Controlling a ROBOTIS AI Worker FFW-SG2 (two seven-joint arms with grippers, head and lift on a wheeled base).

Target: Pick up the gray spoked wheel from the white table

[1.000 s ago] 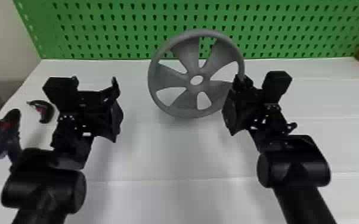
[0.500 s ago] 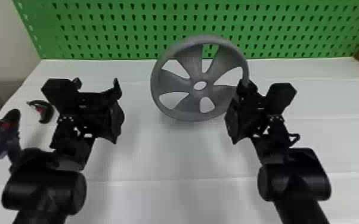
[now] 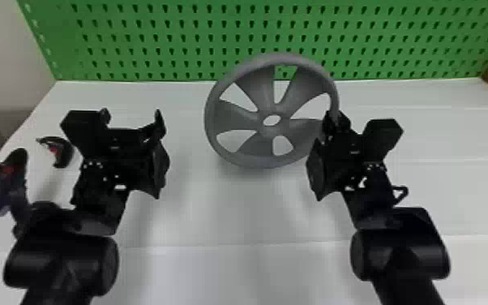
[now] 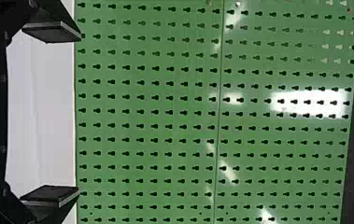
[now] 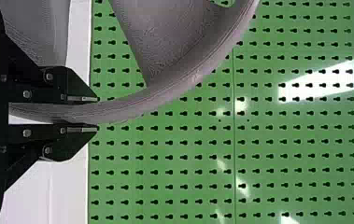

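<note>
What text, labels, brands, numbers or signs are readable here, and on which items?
None readable.
Dark tool with red patches: tiny pale mark, too small to read.
Gray spoked wheel: no legible text.
Green pegboard: slots, no legible lettering.
Left gripper, right gripper: nothing legible.

The white table [image 3: 223, 219] bears 2 dark-and-red things. A drill-shaped tool [image 3: 2, 188] lies near a curved piece [image 3: 67, 152].
</note>
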